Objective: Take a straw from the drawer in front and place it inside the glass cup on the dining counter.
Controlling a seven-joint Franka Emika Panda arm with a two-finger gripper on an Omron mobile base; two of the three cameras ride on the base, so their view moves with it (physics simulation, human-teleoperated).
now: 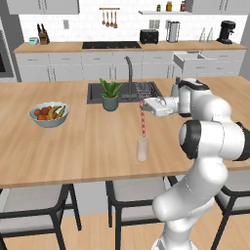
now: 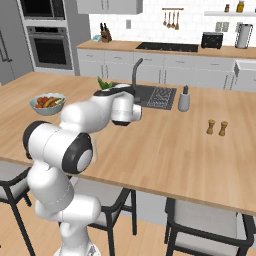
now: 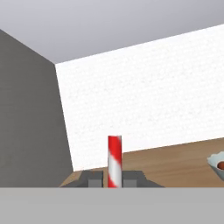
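The straw [image 1: 142, 119], striped red and white, hangs upright over the dining counter [image 1: 73, 141]. My gripper [image 1: 146, 103] is shut on the straw's upper end. The glass cup [image 1: 142, 149] stands right below, near the counter's front edge. The straw's lower tip is at the cup's rim; I cannot tell whether it is inside. In the hand view the straw [image 3: 114, 159] rises between my gripper's [image 3: 113, 179] two dark fingertips. The drawer [image 1: 193, 59] stands pulled out of the far cabinets at the back right, also seen as the drawer [image 2: 245, 66].
Behind the cup are a dark sink [image 1: 97, 91] with a tap, a potted plant [image 1: 110, 93] and a soap dispenser [image 2: 184, 99]. A fruit bowl [image 1: 49, 114] sits at the left. Two brown shakers [image 2: 217, 127] stand at the right. Stools [image 1: 132, 195] line the front edge.
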